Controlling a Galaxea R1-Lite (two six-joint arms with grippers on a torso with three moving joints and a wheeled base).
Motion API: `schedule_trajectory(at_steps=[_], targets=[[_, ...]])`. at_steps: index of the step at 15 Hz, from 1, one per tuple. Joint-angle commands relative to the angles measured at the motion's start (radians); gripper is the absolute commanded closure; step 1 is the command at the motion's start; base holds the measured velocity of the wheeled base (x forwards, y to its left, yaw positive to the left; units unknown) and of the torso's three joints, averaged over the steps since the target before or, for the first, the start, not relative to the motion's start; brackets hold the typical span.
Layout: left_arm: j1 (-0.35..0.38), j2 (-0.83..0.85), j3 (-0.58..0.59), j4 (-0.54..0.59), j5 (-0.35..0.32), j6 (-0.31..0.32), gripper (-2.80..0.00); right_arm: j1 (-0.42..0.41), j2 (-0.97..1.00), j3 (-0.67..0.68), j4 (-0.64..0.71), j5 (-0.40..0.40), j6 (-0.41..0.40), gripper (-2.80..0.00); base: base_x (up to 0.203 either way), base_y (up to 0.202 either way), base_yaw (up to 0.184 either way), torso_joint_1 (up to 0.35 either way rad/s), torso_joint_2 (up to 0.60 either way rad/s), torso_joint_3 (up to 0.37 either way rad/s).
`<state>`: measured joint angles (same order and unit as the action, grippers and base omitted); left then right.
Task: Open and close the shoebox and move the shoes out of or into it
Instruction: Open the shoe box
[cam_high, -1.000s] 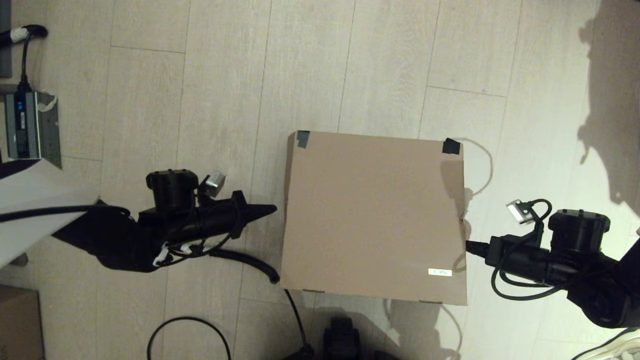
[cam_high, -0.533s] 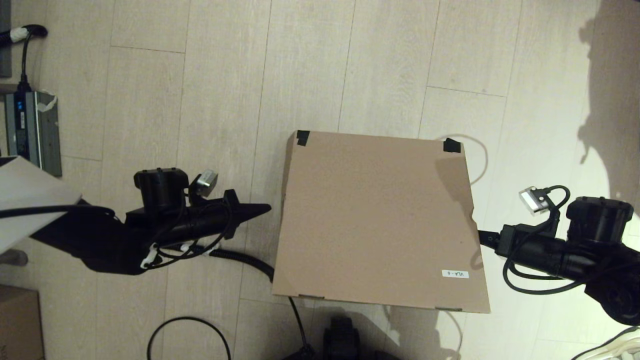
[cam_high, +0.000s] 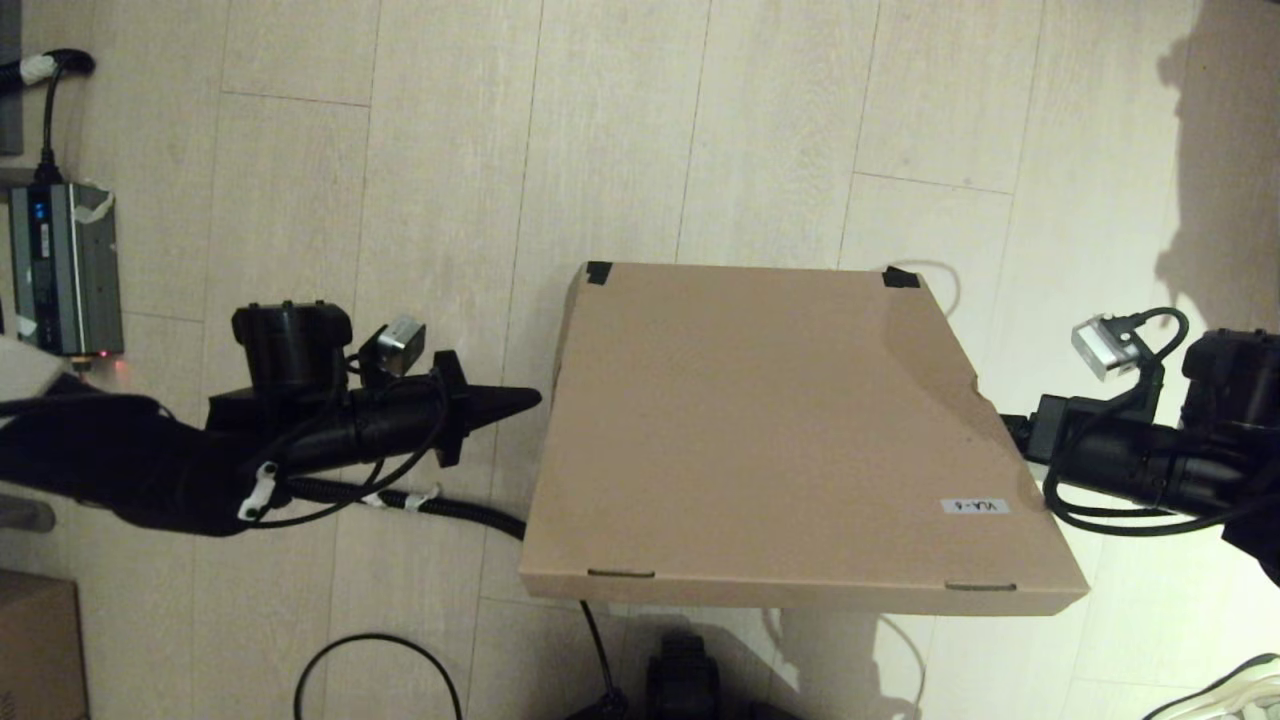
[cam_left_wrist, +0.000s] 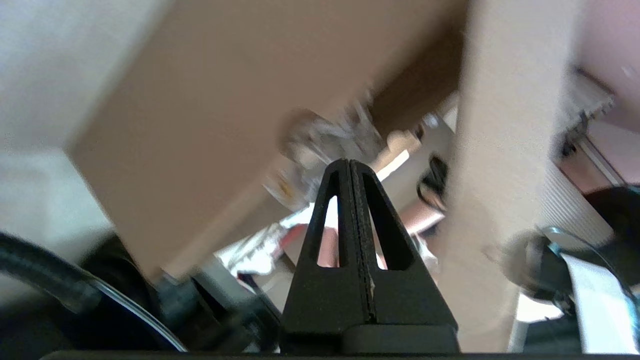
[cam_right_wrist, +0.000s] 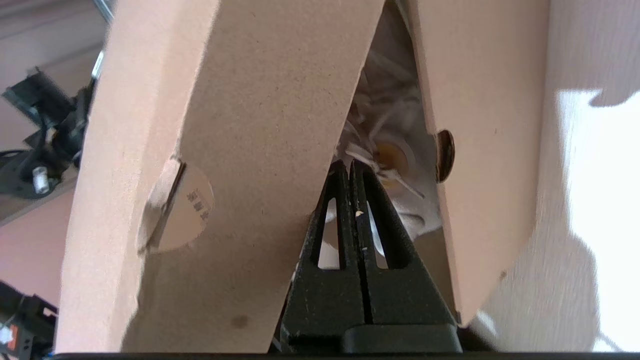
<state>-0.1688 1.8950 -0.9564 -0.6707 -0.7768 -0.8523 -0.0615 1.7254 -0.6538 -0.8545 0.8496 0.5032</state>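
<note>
The shoebox lid (cam_high: 770, 430), plain brown with black tape on its two far corners and a small white label (cam_high: 975, 506), is tilted up, its near edge raised toward the camera. My left gripper (cam_high: 532, 400) is shut, its tip just short of the lid's left edge. My right gripper (cam_right_wrist: 348, 165) is shut too, wedged between the lid's side flap (cam_right_wrist: 240, 150) and the box wall (cam_right_wrist: 480, 150); its tip is hidden under the lid in the head view. A white shoe (cam_right_wrist: 395, 160) with white laces shows inside the box. The left wrist view shows the shoes (cam_left_wrist: 330, 135) only as a blur.
A grey power unit (cam_high: 60, 265) with its cable sits at the far left. A smaller brown carton (cam_high: 35, 645) is at the near left corner. Black cables (cam_high: 380, 660) loop on the wood floor. A white sneaker with black edging (cam_high: 1225, 690) peeks in at the near right.
The lid's near edge has swung upward, so it looks larger. The right arm has moved right and farther away beneath it; the left arm has drifted left and farther away.
</note>
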Motion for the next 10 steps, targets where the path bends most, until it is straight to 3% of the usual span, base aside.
schedule_trajectory(at_steps=[1, 5, 8, 10], targets=[[-0.014, -0.09, 0.005, 0.034, -0.005, -0.006, 0.0, 0.0, -0.038, -0.026, 0.006, 0.005, 0.004, 0.0, 0.0, 0.0, 0.0, 0.0, 0.0, 0.0], [-0.072, -0.299, 0.022, 0.207, -0.005, -0.034, 0.0, 0.0, -0.052, -0.093, 0.074, 0.005, 0.006, 0.0, 0.0, 0.0, 0.0, 0.0, 0.0, 0.0], [-0.113, -0.442, 0.035, 0.398, 0.0, -0.07, 0.0, 0.002, -0.053, -0.098, 0.075, 0.005, 0.006, 0.0, 0.0, 0.0, 0.0, 0.0, 0.0, 0.0], [-0.094, -0.489, 0.053, 0.458, 0.011, -0.071, 0.0, 0.002, -0.056, -0.099, 0.075, 0.006, 0.007, 0.0, 0.0, 0.0, 0.0, 0.0, 0.0, 0.0]])
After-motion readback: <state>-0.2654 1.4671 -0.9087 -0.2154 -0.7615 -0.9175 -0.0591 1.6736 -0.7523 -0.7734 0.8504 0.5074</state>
